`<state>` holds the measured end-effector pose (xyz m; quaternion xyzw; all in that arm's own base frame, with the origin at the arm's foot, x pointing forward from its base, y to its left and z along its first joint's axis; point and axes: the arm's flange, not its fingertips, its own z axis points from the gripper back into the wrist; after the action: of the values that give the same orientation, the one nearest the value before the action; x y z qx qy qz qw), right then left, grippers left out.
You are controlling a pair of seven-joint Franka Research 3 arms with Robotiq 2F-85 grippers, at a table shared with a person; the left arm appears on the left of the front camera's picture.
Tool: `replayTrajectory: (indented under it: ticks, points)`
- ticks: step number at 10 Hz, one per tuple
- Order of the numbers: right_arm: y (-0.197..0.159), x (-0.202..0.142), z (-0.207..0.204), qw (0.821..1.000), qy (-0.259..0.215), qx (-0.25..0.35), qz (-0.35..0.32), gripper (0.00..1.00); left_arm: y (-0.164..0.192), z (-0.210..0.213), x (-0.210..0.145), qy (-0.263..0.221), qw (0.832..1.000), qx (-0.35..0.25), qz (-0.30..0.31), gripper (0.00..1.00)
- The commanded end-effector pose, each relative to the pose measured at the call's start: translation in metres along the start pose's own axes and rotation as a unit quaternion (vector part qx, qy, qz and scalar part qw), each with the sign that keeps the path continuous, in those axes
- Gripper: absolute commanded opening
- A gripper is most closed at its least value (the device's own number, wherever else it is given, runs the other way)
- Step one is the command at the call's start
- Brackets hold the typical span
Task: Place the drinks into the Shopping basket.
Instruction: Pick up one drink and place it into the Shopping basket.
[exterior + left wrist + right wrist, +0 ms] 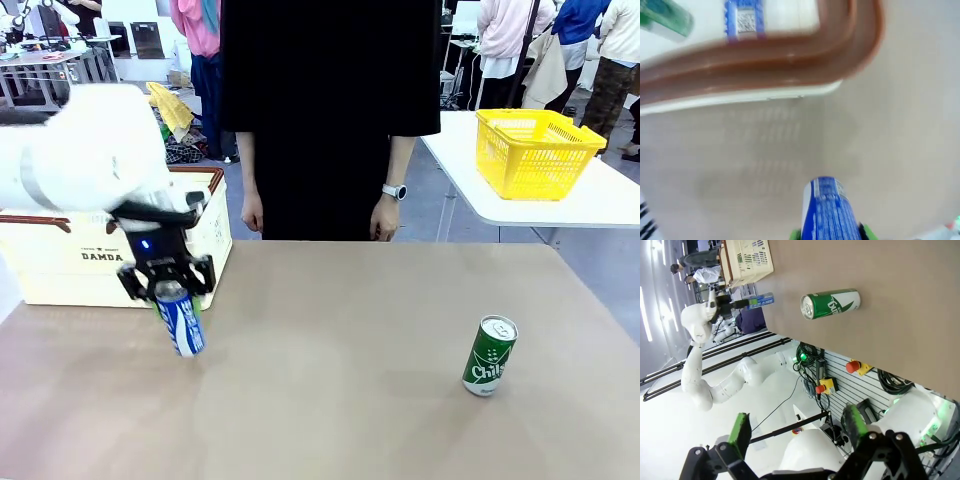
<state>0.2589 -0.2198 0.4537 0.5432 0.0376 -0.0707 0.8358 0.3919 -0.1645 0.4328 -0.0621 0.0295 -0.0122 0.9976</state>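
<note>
My left gripper (176,296) is shut on a blue can (181,322), holding it tilted just above the table, right in front of the cream Shopping basket (60,268) with its brown rim. In the left wrist view the blue can (829,210) rises between the green pads (868,231), and the basket's brown rim (790,56) lies just ahead. Inside the basket lie a green can (665,19) and another blue can (745,20). A green can (490,355) stands upright on the table at the right, only looking sideways (832,302) in the turned right wrist view. My right gripper (797,427) is open, far from it.
A person in black stands at the far edge of the table, hands (384,218) hanging down. A yellow basket (535,152) sits on a white side table at the back right. Bare tabletop (340,380) stretches between the two cans.
</note>
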Motion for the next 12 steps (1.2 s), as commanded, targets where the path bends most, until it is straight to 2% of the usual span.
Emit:
replayTrajectory:
  ticks: [1,2,3,4,5,6,9,10,12]
  points:
    - [0.003,0.0,0.002,1.0,0.003,0.003,0.006,1.0,0.022,0.099,-0.001,0.019,0.995,-0.024,-0.094,0.0]
    - [0.003,0.0,0.002,1.0,0.003,0.003,0.006,1.0,0.032,0.138,-0.003,-0.018,0.996,-0.011,-0.089,0.0]
    - [0.003,0.0,0.002,1.0,0.003,0.003,0.006,1.0,0.041,0.158,-0.009,-0.02,0.994,-0.009,-0.103,0.0]
    - [0.003,0.0,0.002,1.0,0.003,0.003,0.006,1.0,0.05,0.171,-0.016,-0.057,0.995,-0.005,-0.077,0.0]
    - [0.003,0.0,0.002,1.0,0.003,0.003,0.006,1.0,0.052,0.161,-0.038,-0.042,0.997,-0.06,-0.038,0.0]
    - [0.003,0.0,0.002,1.0,0.003,0.003,0.006,1.0,0.046,0.176,-0.021,-0.036,0.996,-0.011,-0.085,0.0]
    - [0.003,0.0,0.002,1.0,0.003,0.003,0.006,1.0,0.05,0.178,-0.024,-0.038,0.996,-0.02,-0.074,0.0]
    - [0.003,0.0,0.002,1.0,0.003,0.003,0.006,1.0,0.07,0.201,0.001,-0.099,0.993,-0.065,-0.005,0.0]
    - [0.003,0.0,0.002,1.0,0.003,0.003,0.006,1.0,0.114,0.255,0.033,-0.2,0.975,-0.07,0.063,0.0]
